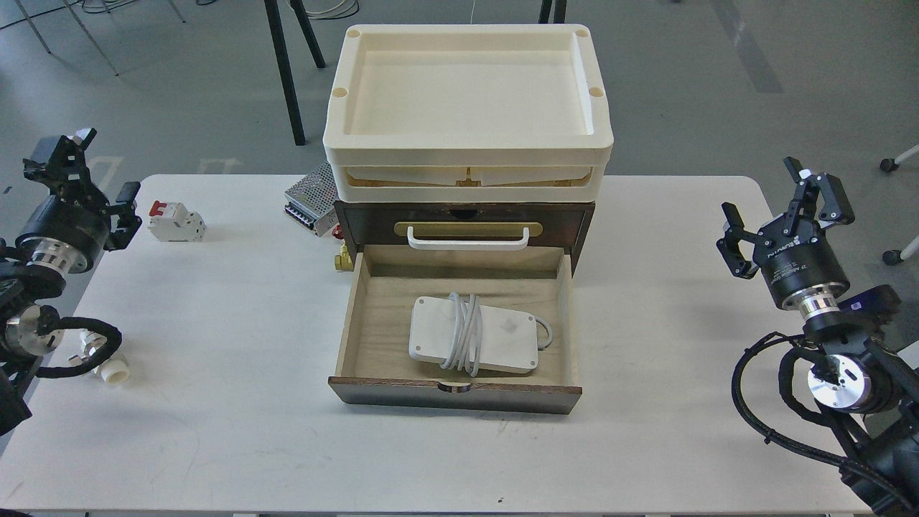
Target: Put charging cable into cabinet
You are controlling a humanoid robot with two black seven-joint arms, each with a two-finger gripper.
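**A:** Starting at the left edge of the frame, what is there?

**B:** The left gripper hangs over the table's left end, its fingers spread apart and holding nothing. Just right of it a small white-and-red circuit breaker lies on the white table. Lower left, a white plastic fitting sits beside the arm's cable loop.

**A:** And the middle?

**B:** A perforated metal power supply peeks out behind the left side of the cabinet. The cabinet is dark brown, with cream trays stacked on top and a white handle on a brass plate. Its pale wood drawer is pulled out toward the bottom of the frame. The charging cable lies flat inside that drawer, cord wound around its middle, a small loop at its right end.

**A:** The right side?

**B:** The right gripper is raised at the table's right end, well apart from the cabinet, fingers parted and empty.
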